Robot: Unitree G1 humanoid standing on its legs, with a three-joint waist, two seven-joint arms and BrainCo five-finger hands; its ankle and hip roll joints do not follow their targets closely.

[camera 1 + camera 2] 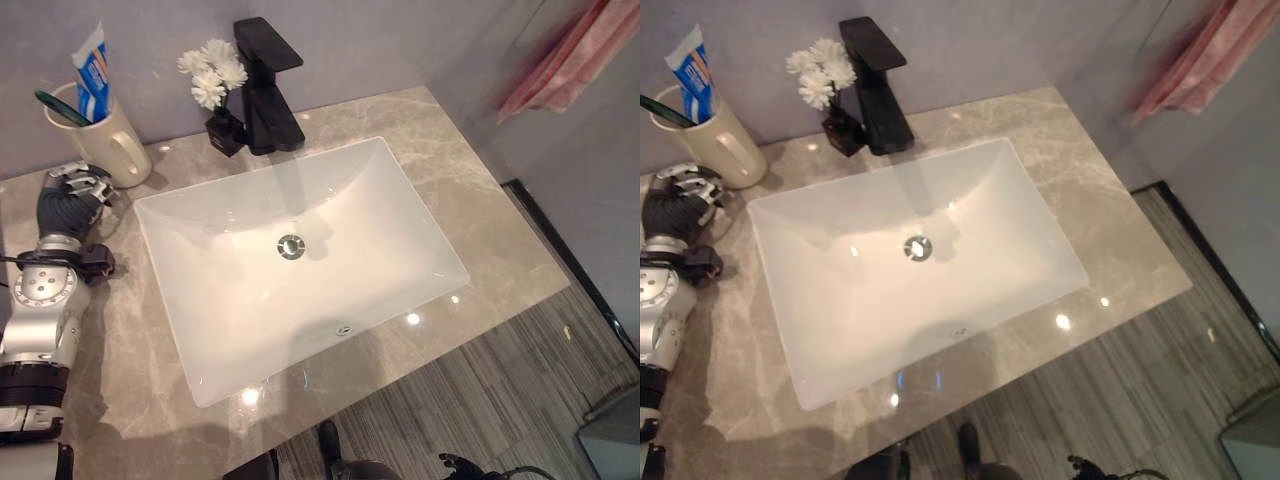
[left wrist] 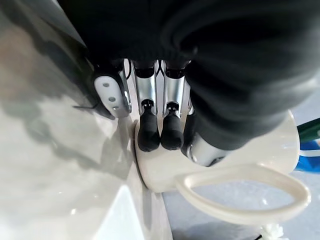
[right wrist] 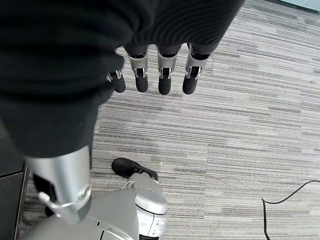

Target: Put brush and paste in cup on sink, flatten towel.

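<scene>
Toothpaste stands upright in cup, toothbrush leaning left.

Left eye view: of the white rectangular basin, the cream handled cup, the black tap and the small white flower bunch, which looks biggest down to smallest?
1. White rectangular basin
2. Black tap
3. Cream handled cup, close to the tap, so unsure
4. White flower bunch

A bathroom: a white basin sunk in a marble counter, black tap at upper centre, pink towel hanging upper right.
</scene>
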